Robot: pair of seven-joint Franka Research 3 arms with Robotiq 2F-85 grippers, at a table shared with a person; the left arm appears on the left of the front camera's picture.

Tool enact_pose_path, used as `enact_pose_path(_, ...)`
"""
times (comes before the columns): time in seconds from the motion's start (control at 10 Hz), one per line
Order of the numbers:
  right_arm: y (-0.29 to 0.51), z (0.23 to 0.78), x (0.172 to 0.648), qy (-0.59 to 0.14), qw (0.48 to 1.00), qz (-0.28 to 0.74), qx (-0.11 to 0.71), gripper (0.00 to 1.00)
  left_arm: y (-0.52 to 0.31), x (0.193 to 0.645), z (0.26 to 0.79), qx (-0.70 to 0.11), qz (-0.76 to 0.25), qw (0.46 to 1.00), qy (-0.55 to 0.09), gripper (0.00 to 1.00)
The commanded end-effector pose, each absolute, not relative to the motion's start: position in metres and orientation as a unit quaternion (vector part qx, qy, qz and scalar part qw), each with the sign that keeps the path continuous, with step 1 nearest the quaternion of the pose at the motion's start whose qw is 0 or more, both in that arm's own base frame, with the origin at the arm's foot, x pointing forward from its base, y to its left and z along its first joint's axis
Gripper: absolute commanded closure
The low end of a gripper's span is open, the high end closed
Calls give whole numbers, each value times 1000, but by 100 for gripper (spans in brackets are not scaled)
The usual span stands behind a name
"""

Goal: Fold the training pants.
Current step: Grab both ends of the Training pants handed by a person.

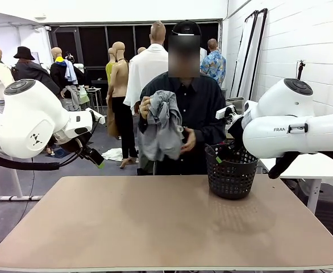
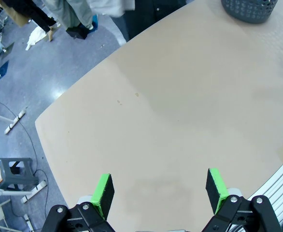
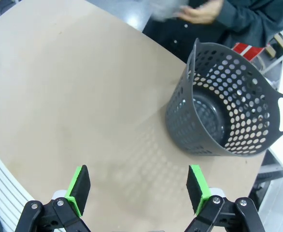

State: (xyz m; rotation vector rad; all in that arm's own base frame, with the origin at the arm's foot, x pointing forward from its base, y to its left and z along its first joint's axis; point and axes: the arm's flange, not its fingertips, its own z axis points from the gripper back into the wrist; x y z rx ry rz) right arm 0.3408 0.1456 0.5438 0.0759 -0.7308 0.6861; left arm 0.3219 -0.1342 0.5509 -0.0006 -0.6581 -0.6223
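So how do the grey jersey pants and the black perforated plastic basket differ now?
The light grey jersey training pants hang bunched from the person's hands, off the table; the black perforated plastic basket stands upright on it. Pants limp, basket rigid. Both at the far side.

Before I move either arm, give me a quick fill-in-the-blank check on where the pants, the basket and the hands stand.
1. The training pants are bunched up in the grasp of the ____, off the table.
2. The black basket stands upright on the table with ____ inside.
3. The left hand and the right hand both hover over the table with jaws ____.
Missing words: person; nothing; open.
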Motion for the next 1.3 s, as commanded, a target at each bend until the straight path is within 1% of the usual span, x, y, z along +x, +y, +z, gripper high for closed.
enact_pose_path(0.0, 147, 544, 341, -351, 875, 330, 37, 0, -134, 321, 550, -4, -303, 899, -316, 0)
enact_pose_path(1.2, 147, 544, 341, -351, 875, 330, 37, 0, -134, 321, 550, -4, -303, 899, -316, 0)
